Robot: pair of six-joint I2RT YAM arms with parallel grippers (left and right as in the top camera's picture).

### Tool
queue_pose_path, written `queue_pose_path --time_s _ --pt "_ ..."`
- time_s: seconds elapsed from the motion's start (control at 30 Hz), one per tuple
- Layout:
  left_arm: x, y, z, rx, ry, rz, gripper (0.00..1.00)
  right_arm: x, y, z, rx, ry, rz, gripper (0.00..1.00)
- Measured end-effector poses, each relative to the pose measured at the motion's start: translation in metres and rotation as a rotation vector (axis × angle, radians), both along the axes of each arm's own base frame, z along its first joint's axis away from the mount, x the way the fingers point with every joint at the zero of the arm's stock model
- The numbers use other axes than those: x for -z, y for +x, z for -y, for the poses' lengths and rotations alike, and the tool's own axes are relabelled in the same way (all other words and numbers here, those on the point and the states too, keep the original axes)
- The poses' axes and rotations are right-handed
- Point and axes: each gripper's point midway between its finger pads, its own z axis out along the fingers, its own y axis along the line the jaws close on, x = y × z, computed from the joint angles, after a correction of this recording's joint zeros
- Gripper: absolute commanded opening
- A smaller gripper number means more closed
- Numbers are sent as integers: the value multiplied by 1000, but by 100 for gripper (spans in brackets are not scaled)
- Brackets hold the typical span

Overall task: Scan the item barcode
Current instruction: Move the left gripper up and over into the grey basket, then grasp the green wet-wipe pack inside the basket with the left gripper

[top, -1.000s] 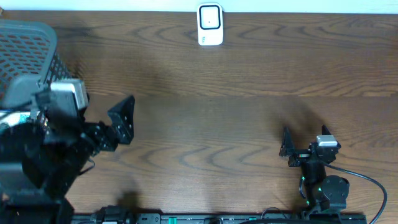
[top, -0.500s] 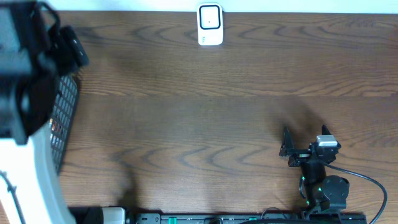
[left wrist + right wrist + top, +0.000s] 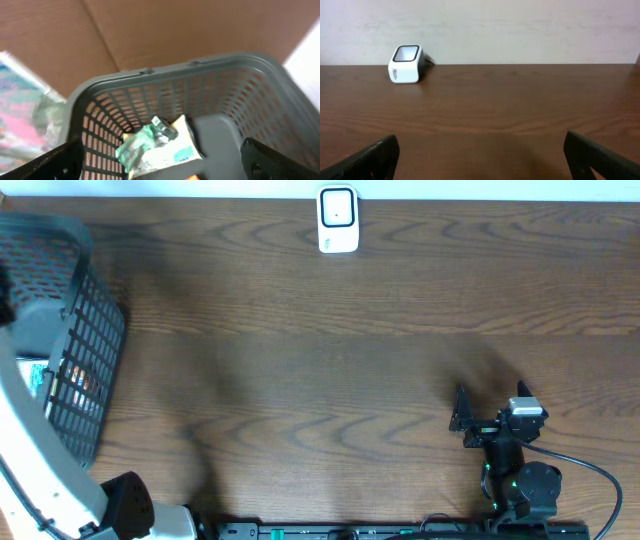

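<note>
1. The left gripper is hanging over a grey mesh basket. Its jaws are standing wide apart and holding nothing, and only its two dark fingertips are showing, at the lower corners of the left wrist view.
2. A crumpled green-and-white packet is lying on the basket's floor. It is sitting below the gap between those fingertips, touching neither.
3. Any barcode on the packet is coming out too blurred to read.
4. Seen from overhead, the basket is sitting at the left edge of the dark wooden table.
5. The right gripper is resting low over the near right of the table, jaws spread wide and empty, well apart from the basket.
6. The white scanner is standing at the middle of the table's far edge, well apart from both grippers and from the packet.
</note>
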Motion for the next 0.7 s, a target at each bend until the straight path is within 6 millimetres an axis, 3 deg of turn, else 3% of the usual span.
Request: queue_pose_path --time_s 0.2,0.47,0.7 --pt "33 -11 -34 -74 -47 -59 98 0 0 0 0 0 0 99" --pt "115 -27 -75 -156 -159 -174 98 0 0 0 0 0 0 99" --pt "170 -17 -89 18 -192 -365 98 0 0 0 0 0 0 99"
